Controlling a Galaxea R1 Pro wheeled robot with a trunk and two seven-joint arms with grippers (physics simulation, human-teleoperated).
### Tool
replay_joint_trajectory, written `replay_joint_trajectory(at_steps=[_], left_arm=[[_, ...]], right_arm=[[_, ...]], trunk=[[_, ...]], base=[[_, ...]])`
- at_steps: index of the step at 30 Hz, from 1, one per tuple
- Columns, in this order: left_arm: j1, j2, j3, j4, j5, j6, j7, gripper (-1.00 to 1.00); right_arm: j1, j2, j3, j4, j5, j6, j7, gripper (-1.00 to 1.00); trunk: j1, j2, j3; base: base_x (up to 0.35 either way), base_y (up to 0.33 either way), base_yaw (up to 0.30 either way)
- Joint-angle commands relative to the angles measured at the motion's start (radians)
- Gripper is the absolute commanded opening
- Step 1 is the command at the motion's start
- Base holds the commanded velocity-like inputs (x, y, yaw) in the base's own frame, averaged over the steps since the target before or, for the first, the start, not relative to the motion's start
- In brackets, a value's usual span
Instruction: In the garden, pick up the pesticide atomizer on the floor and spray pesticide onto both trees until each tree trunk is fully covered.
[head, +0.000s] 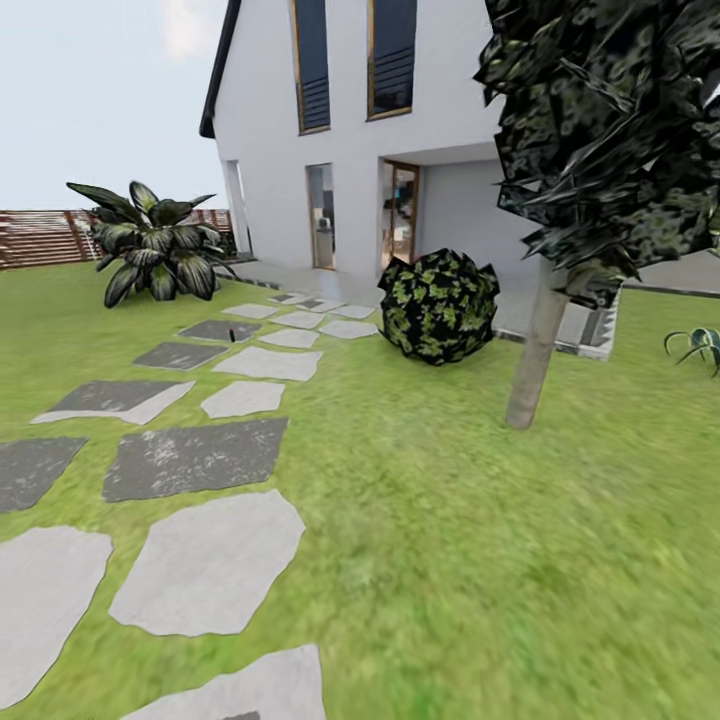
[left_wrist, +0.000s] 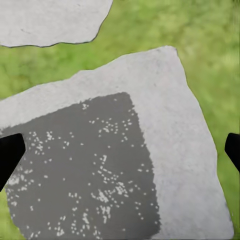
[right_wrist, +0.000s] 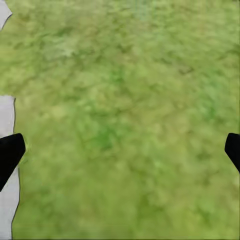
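Observation:
In the head view one tree stands on the lawn at the right. Its pale tan-grey trunk leans slightly under a dark ragged crown, and I see no white specks on the bark from here. A tiny dark upright object stands among the far stepping stones, too small to tell whether it is the atomizer. My left gripper is open and empty above a grey stepping stone with a dark speckled patch. My right gripper is open and empty above bare grass.
A path of grey and dark stepping stones runs from the near left toward the white house. A round bush sits left of the tree, a broad-leaved plant at the far left, and a slatted fence behind it.

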Motion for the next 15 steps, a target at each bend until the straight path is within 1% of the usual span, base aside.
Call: replay_joint_trajectory(at_steps=[1,12,15], left_arm=[[0.0,0.0,0.0,0.0,0.0,0.0,0.0,1.0],[0.0,0.0,-0.001,0.0,0.0,0.0,0.0,1.0],[0.0,0.0,-0.001,0.0,0.0,0.0,0.0,1.0]], right_arm=[[0.0,0.0,0.0,0.0,0.0,0.0,0.0,1.0],[0.0,0.0,0.0,0.0,0.004,0.0,0.0,1.0],[0.0,0.0,0.001,0.0,0.005,0.0,0.0,1.0]], trunk=[[0.0,0.0,0.0],[0.0,0.0,0.0],[0.0,0.0,0.0]], base=[[0.263,0.244,0.278],[0.263,0.244,0.277],[0.263,0.244,0.193]])
